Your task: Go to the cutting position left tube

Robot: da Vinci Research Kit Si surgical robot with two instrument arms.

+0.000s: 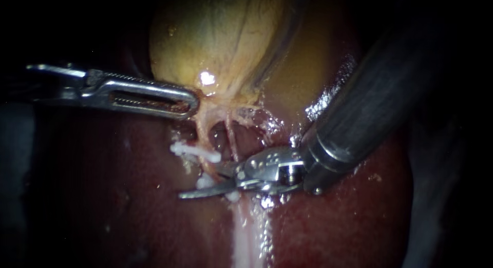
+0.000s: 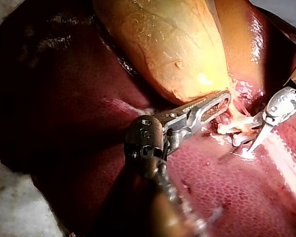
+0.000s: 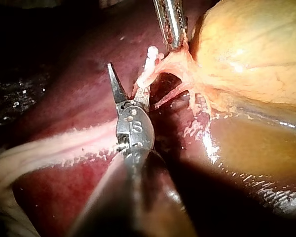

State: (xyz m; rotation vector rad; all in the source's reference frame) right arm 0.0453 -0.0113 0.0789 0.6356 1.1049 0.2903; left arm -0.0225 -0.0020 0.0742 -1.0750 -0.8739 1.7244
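The yellowish gallbladder (image 1: pixel 221 42) lies on the dark red liver (image 1: pixel 102 196). From its neck two thin tubes run down: the left tube (image 1: pixel 204 137) carries white clips (image 1: pixel 195 152), and the right tube (image 1: pixel 231 139) lies beside it. My left instrument (image 1: pixel 191 102) comes in from the left, its slotted jaws shut on the tissue at the gallbladder's neck. My right instrument (image 1: pixel 201 179) has two pointed blades standing open at the left tube, close to the clips. The right wrist view shows one blade (image 3: pixel 116 84) free beside the clipped tube (image 3: pixel 148 69) and the other against it.
The right instrument's thick dark shaft (image 1: pixel 370 93) crosses the upper right over glistening tissue. A pale whitish band (image 1: pixel 246 232) runs down the liver below the blades. In the left wrist view pale cloth (image 2: pixel 19 207) lies beyond the liver's edge.
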